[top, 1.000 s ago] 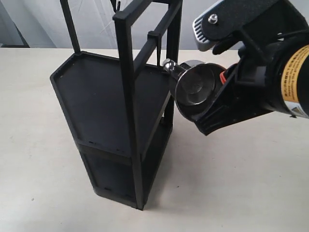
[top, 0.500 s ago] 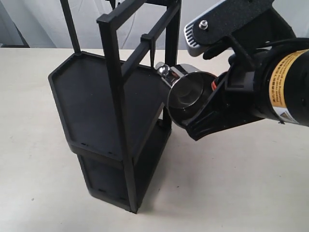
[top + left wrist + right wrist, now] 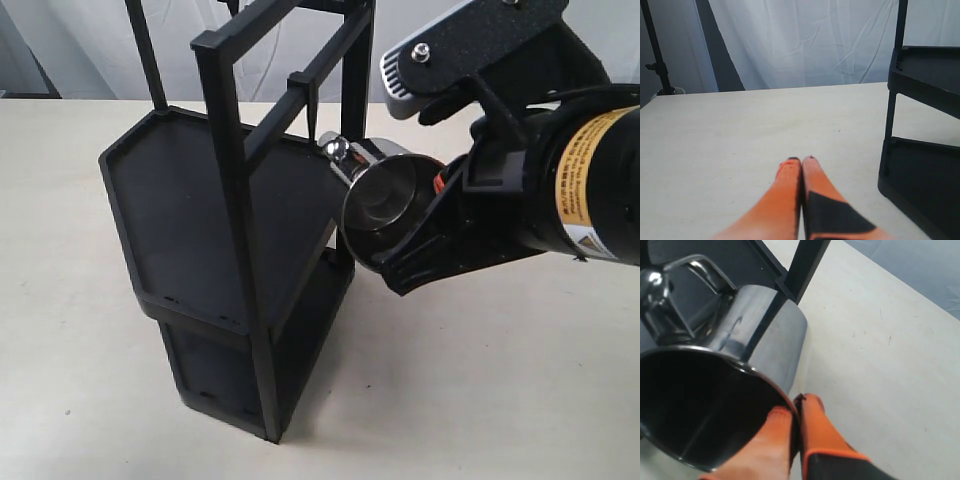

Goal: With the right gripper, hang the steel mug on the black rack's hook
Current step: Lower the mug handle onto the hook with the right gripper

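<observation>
The right pincer (image 3: 425,225) is clamped on the rim of the steel mug (image 3: 385,205), one finger (image 3: 767,440) inside the cup and one outside. The mug lies tilted in its grip, held clear of the bench (image 3: 480,380), handle end toward the black rack (image 3: 235,220). The hook (image 3: 312,100) hangs from a crossbar just beyond the handle. The left pincer (image 3: 801,162) is pressed closed, empty, low over the bench.

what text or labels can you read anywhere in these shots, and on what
Yellow label on the right arm, exterior view: rows of small print and a warning-style symbol at its lower edge, all too small and blurred to read.
Mug, rack, table, both wrist views: no text visible.
</observation>
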`<action>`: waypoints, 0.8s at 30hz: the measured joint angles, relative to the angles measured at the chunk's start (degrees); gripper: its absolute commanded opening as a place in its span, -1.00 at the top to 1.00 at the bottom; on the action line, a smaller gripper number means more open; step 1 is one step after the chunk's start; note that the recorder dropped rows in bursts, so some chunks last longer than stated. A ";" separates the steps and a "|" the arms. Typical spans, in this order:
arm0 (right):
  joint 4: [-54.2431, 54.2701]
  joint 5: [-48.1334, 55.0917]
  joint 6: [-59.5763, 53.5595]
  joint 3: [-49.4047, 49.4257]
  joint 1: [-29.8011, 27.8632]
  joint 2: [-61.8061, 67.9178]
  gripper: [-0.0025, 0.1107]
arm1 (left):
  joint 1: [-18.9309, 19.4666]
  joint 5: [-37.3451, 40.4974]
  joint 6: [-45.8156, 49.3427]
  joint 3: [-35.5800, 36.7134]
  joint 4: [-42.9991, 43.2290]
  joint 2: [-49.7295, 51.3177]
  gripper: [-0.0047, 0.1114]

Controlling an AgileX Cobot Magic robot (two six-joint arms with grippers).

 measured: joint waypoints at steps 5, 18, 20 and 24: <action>0.21 0.00 0.00 0.00 0.00 0.00 0.97 | 0.00 0.00 0.00 0.00 0.00 0.00 0.89; 0.58 0.00 0.00 0.00 0.00 0.00 0.67 | 0.00 0.00 0.00 0.00 0.00 0.00 0.89; 2.27 0.11 -0.86 0.00 0.26 0.35 0.45 | 0.00 0.00 0.00 0.00 0.00 0.00 0.89; 2.63 0.19 -1.26 0.00 0.47 0.60 0.49 | 0.00 0.00 0.00 0.00 0.00 0.00 0.89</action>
